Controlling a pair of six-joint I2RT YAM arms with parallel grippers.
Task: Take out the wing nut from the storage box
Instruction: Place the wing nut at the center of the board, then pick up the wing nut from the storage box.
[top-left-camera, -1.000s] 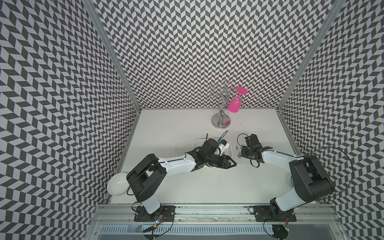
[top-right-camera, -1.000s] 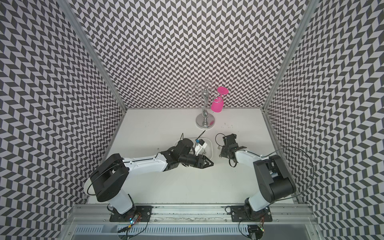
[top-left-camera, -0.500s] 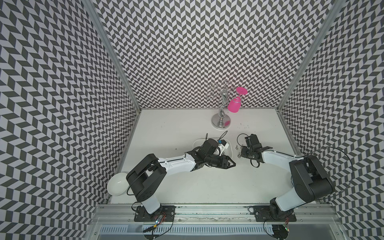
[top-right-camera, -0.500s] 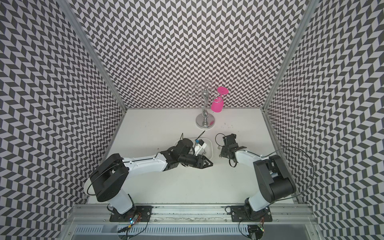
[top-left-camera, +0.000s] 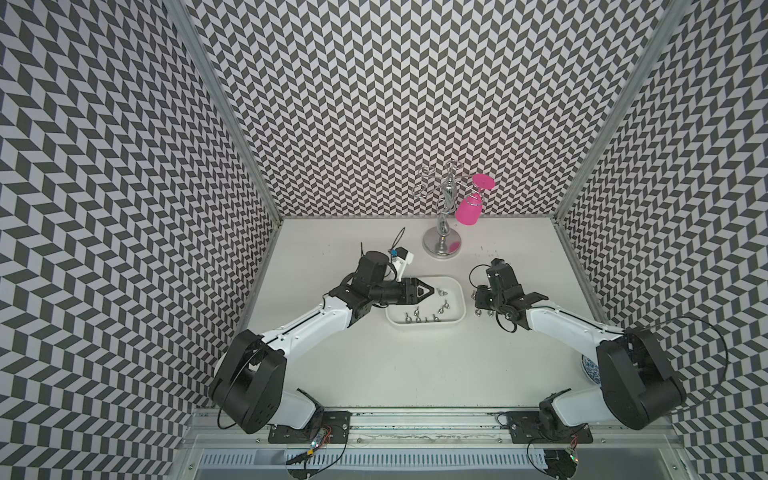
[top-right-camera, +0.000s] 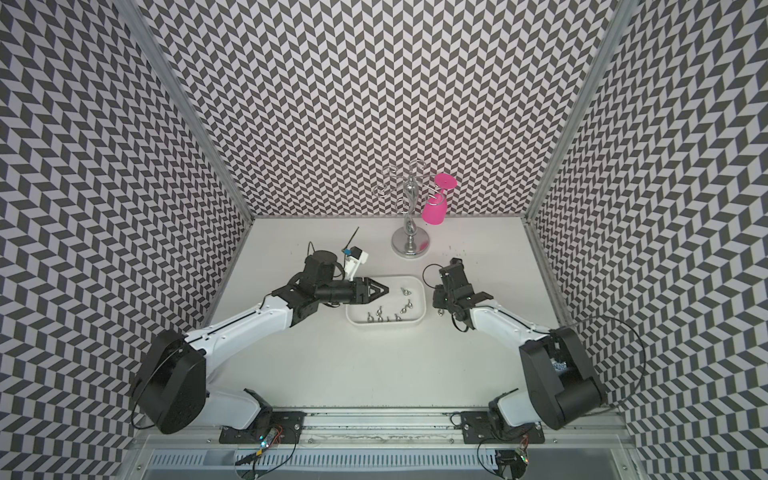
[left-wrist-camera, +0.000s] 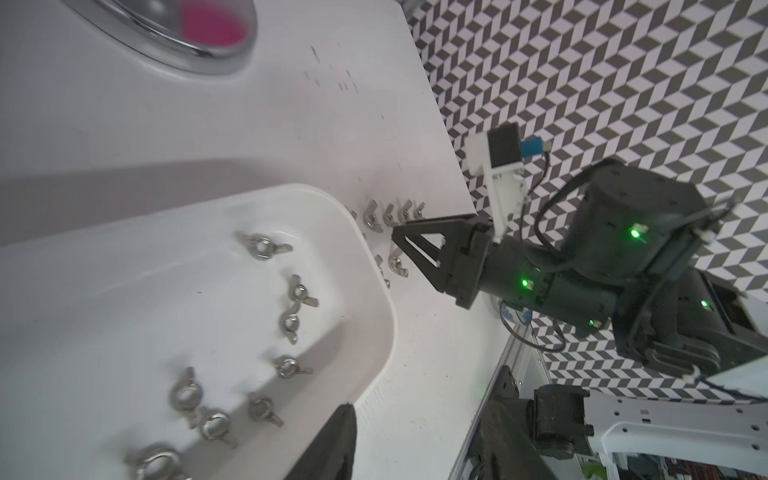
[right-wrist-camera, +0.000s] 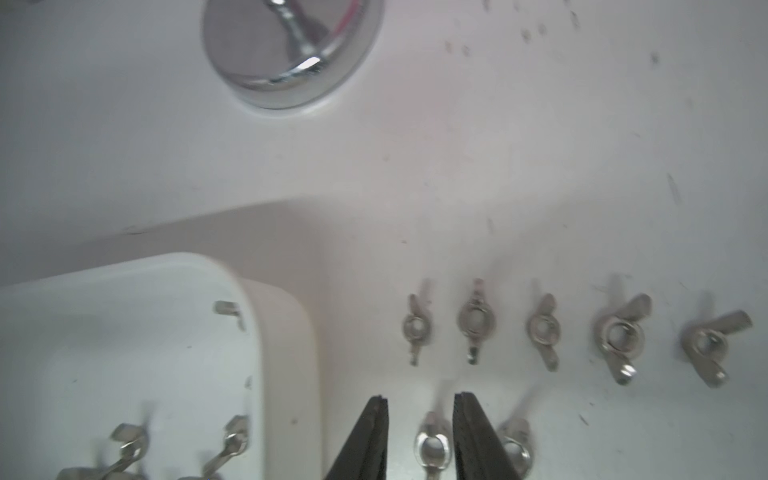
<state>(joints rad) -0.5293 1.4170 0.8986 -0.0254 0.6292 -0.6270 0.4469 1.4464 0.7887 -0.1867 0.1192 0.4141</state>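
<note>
Right wrist view first: the right gripper (right-wrist-camera: 419, 401) hangs low over the tabletop (right-wrist-camera: 498, 166) with its jaws parted a little. A wing nut (right-wrist-camera: 432, 446) lies flat between them, outside the storage box (right-wrist-camera: 266, 332). Nothing looks pinched; the nut sits nearer one finger, with a gap on the other side. Past it runs a neat row of five wing nuts (right-wrist-camera: 542, 328), and a neighbour nut (right-wrist-camera: 513, 451) lies just beside the jaws.

This reads as the release of one more nut. To do it cleanly, open a touch wider so both pads clear the wings. Then lift straight up with no sideways drift, or that neighbour gets knocked out of line.

Over at the box, the left gripper (top-left-camera: 430, 289) reaches in from the left side, jaws about half apart and empty. Loose wing nuts (left-wrist-camera: 262, 245) lie scattered on the floor beneath it, so there are plenty left to fetch. The box sits mid-table between the two arms. The next reach should come over the rim from above and go for a nut lying clear of the wall.

Hard to make out: the right fingers (right-wrist-camera: 376, 436) run off the frame edge and the picture is blurred. Whether a pad touches the nut, I cannot tell. In both top views the nuts are specks, and the right gripper's tips hide under its own wrist. Left wrist view shows one left finger (left-wrist-camera: 336, 444) plainly; its partner is a dark smear. A blue-patterned bowl (top-left-camera: 588, 370) only peeks out behind the right arm.
</note>
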